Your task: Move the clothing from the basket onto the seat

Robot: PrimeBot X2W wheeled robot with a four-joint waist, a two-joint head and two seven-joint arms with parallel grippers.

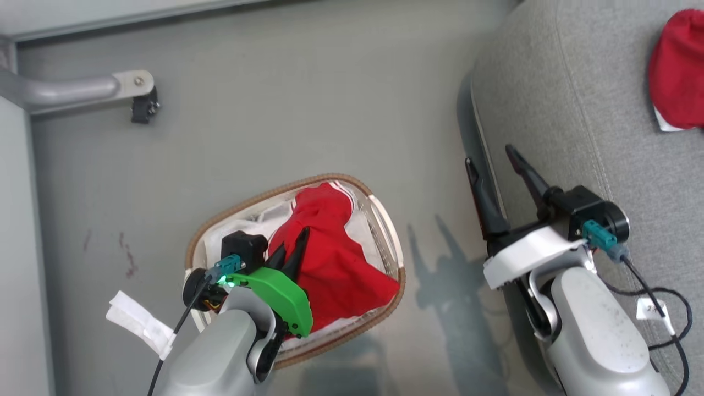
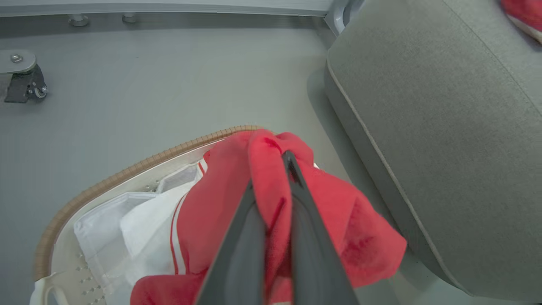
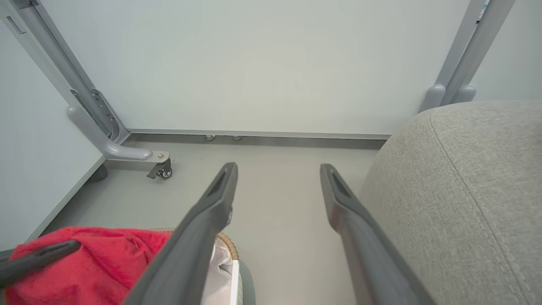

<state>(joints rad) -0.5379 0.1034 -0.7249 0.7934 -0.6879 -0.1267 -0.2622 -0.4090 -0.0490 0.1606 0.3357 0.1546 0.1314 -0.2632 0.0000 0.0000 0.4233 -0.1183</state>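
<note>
— Clothing [image 2: 220, 190] is what we are gripping: our left gripper [image 2: 271, 169] is pinching a fold of the red garment between its two fingers, clamped tight on it (the fabric is bulging out on either side of them).
— And where is that piece hanging?
— We are holding it above the basket [image 1: 264, 192], with its lower folds reaching down inside over white cloth [image 2: 139, 224]; one red corner is draping across the rim on the side nearer the seat [image 1: 577, 110].
— What is our right gripper [image 1: 488, 155] doing?
— It is hovering with its fingers spread wide apart and grasping nothing. We are seeing it at the seat's near edge, one finger over the cushion and the other over the shadowed gap beside it, well apart from the basket.
— Is anything lying on the seat?
— Another red piece [image 1: 676, 71], white at its edge, is lying on the cushion, far from both of our grippers.
</note>
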